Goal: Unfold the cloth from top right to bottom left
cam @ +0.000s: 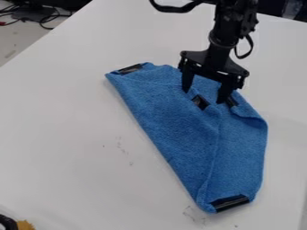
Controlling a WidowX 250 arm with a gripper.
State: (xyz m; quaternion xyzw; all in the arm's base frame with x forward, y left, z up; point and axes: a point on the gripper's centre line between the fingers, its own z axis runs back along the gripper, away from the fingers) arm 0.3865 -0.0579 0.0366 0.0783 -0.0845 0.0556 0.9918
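Note:
The gripper (pixel 205 95) hangs over the upper right part of the blue cloth (pixel 171 121), its two fingers spread apart. The cloth lies folded on the white table, long and slanting from upper left to lower right, with a folded edge running down its right half. Black tape patches mark it at the upper left, at the lower end and in two spots near the gripper. One patch (pixel 200 102) sits just below and between the fingertips, the other beside the right finger. Whether the fingertips touch the cloth, I cannot tell.
The white table (pixel 66 134) extends around the cloth. Black cables (pixel 45 20) lie beyond its edge at the upper left. A black and yellow object (pixel 24 225) shows at the lower left corner.

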